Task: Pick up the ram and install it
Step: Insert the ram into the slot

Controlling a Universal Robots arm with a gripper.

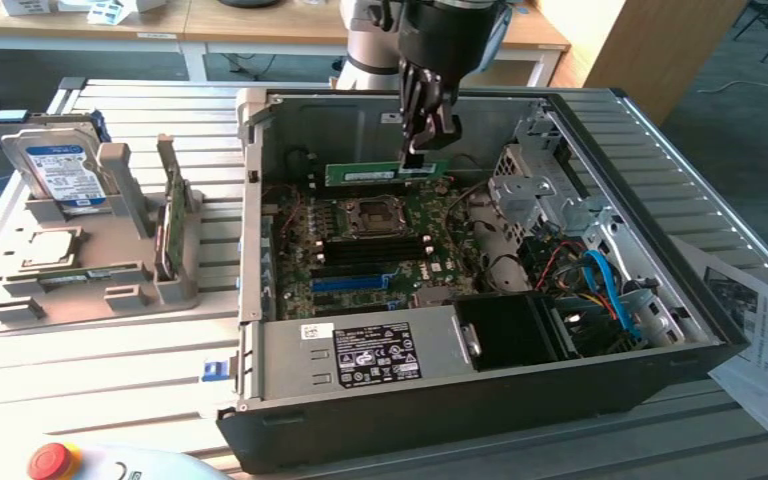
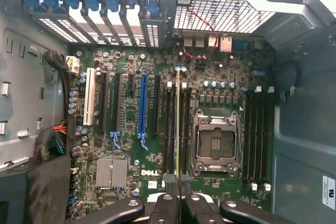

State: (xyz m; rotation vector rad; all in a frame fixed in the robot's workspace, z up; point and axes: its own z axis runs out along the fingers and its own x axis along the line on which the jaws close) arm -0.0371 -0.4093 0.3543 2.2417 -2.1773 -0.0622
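Slatted counter (image 1: 104,370) carrying the open computer case (image 1: 491,420), your fingers (image 1: 427,125) clamped on the ram (image 1: 381,173) at upper centre, over the motherboard (image 1: 424,235) inside, case walls apart from it.

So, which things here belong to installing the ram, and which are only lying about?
Belong to the job: the ram, held in the gripper; the black memory slots on the motherboard.
Just lying about: the hard drive, the grey holder, the papers, the red button.
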